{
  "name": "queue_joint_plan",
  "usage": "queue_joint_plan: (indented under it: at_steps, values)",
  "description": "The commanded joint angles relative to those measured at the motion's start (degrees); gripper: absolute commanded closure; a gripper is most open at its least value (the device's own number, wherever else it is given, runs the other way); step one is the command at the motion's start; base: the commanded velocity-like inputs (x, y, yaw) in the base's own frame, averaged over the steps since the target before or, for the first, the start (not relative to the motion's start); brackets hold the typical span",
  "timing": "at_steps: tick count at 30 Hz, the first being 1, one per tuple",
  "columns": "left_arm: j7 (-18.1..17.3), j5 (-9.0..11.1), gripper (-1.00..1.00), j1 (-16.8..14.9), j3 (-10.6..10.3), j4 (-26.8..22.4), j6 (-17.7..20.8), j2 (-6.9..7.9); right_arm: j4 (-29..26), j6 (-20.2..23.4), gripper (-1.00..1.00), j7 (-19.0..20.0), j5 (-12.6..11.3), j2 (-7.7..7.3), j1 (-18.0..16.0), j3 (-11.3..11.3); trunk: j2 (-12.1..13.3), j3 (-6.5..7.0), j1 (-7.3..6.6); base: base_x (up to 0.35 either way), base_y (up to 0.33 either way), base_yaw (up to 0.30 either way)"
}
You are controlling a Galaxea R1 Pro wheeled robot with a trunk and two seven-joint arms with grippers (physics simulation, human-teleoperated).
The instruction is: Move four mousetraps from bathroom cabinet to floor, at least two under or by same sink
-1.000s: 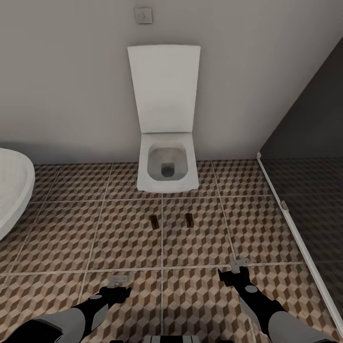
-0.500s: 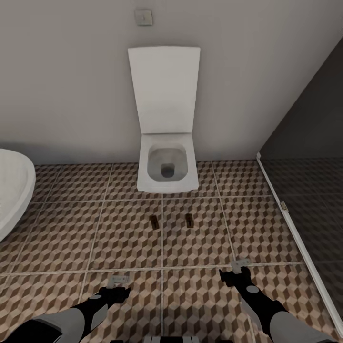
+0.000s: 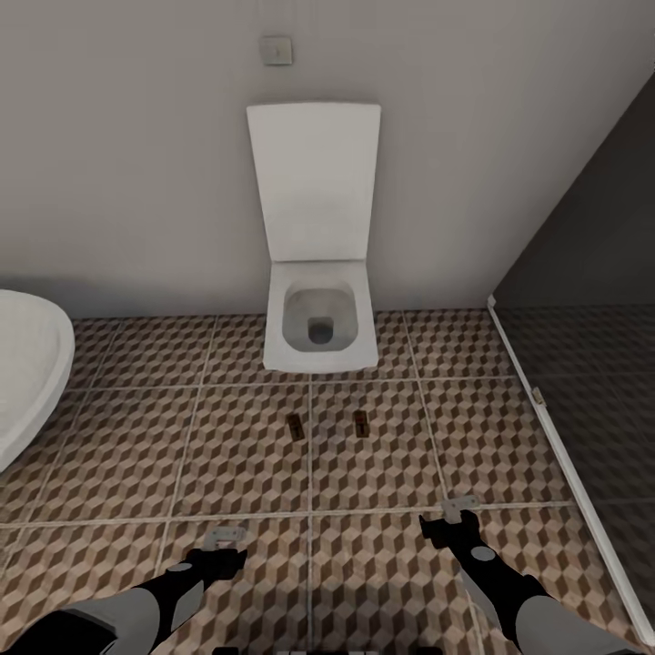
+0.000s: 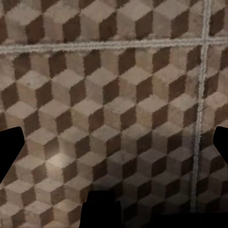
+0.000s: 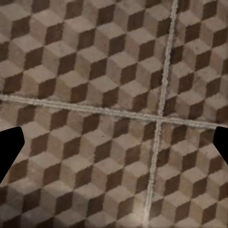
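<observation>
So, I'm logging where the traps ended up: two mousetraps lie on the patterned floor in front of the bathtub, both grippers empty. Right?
Not quite: the two mousetraps lie on the bathroom floor in front of the toilet, not a bathtub, as the head view shows. The left gripper and right gripper are indeed empty.

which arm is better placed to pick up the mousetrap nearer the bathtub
Left, probably. The left hand is open and empty, on the bathtub side, and that mousetrap lies left of the tile line. The right hand, also open, sits closer to the other mousetrap.
</observation>
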Motion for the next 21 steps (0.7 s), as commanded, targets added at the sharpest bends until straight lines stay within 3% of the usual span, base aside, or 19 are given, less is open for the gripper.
queue_joint_plan:
  at_steps: [1, 6, 12, 21]
  values:
    - [-0.36, 0.61, -1.0, -0.09, -0.44, 0.26, -0.4, -0.01, 0.04, -0.17, -1.0, -0.26, -0.44, -0.03, -0.03, 0.49, 0.4, 0.16, -0.23, 0.0, 0.0, 0.0]
    - [-0.36, 0.59, -1.0, -0.09, -0.44, 0.27, -0.43, 0.0, 0.04, -0.81, -1.0, -0.26, -0.43, -0.12, 0.06, 0.43, 2.41, 1.06, -1.33, 0.0, 0.0, 0.0]
    - [-0.37, 0.59, -1.0, -0.09, -0.44, 0.27, -0.59, 0.06, 0.09, -2.88, -1.0, -0.23, -0.5, -1.86, 0.21, 0.47, 4.81, 2.13, -2.64, 0.0, 0.0, 0.0]
    - [-0.41, 0.58, -1.0, -0.09, -0.44, 0.27, -0.68, 0.82, 0.18, -3.33, -1.0, -0.18, -0.51, -2.91, 0.31, 0.48, 8.42, 3.75, -4.62, 0.0, 0.0, 0.0]
